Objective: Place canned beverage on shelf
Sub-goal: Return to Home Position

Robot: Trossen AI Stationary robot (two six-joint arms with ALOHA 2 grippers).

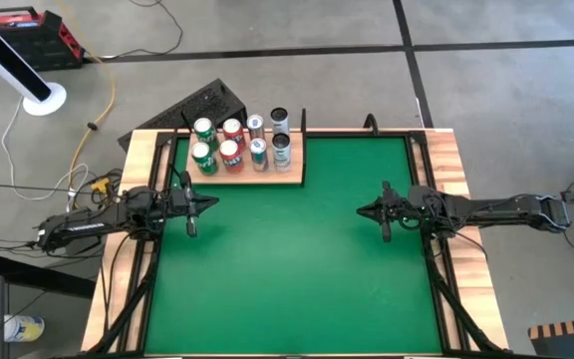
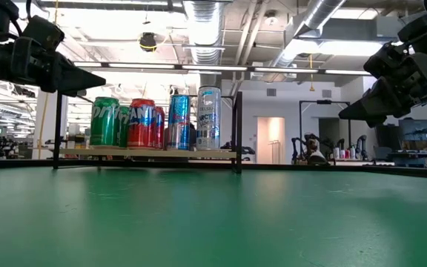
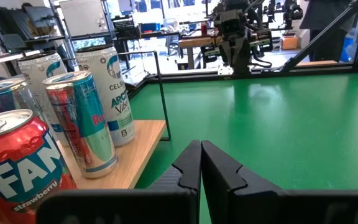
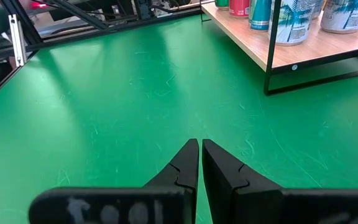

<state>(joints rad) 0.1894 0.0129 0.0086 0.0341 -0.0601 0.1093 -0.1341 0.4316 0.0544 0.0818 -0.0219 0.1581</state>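
The pale wooden shelf [image 1: 287,172] with thin black posts stands at the table's far edge, left of middle. Several cans stand upright on it: green cans [image 1: 204,145], red cans [image 1: 231,141], blue-silver cans [image 1: 257,140] and tall white-and-dark cans [image 1: 280,136]. They also show in the low view [image 2: 154,122]. My left gripper [image 1: 210,202] hovers shut and empty at the table's left side, just near of the shelf. My right gripper [image 1: 363,210] hovers shut and empty at the right side. Their shut fingers show in the left wrist view [image 3: 201,163] and the right wrist view [image 4: 199,160].
The green table top [image 1: 287,269] spreads bare between and near of the two arms. Narrow wooden strips [image 1: 456,170] run along the table's sides. A black box [image 1: 202,105] sits beyond the far edge behind the shelf.
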